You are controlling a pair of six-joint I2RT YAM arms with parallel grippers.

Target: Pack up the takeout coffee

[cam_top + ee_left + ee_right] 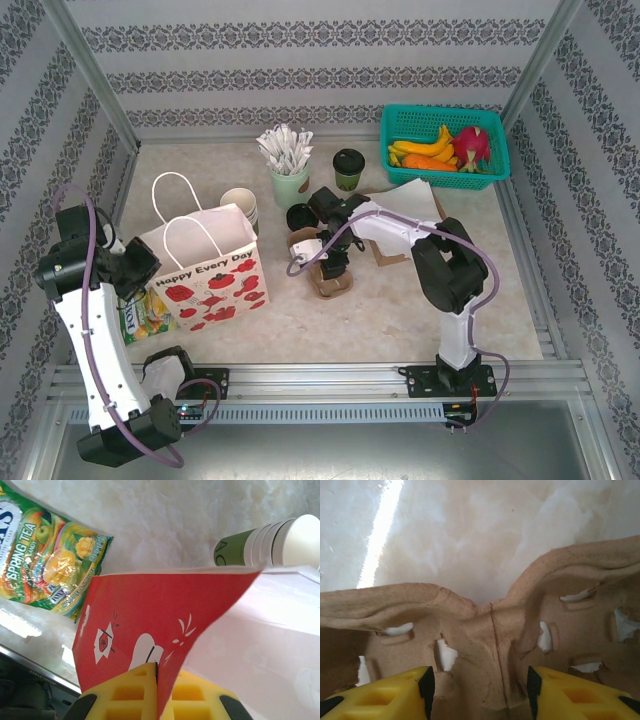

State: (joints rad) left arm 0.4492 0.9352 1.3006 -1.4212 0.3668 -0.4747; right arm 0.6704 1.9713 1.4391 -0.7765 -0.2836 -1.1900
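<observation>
Up front on the marbled table, the left gripper is clamped tight on the edge of a paper gift bag, its yellow fingers pinching a red printed panel between them. The bag stands upright, white with red poppies and the words "Happy Every Day", its rope handles up. A green Spring Tea packet lies flat against the bag's left foot.

At mid-table, the right gripper reaches down over a brown pulp cup carrier. Its jaws stand about half apart, one on each side of the carrier's raised centre rib; whether the pads press on the pulp cannot be told.

Just beyond the carrier, a loose black lid lies beside a stack of cream paper cups, which stands behind the bag. A white sheet rests on brown card to the right of the arm.

Farther back, the takeout coffee, black-lidded with a green lower band, stands upright and untouched, just right of a mint-green cup of paper-wrapped sticks. In the far right corner, a teal basket holds bananas, a carrot and a dragon fruit.
</observation>
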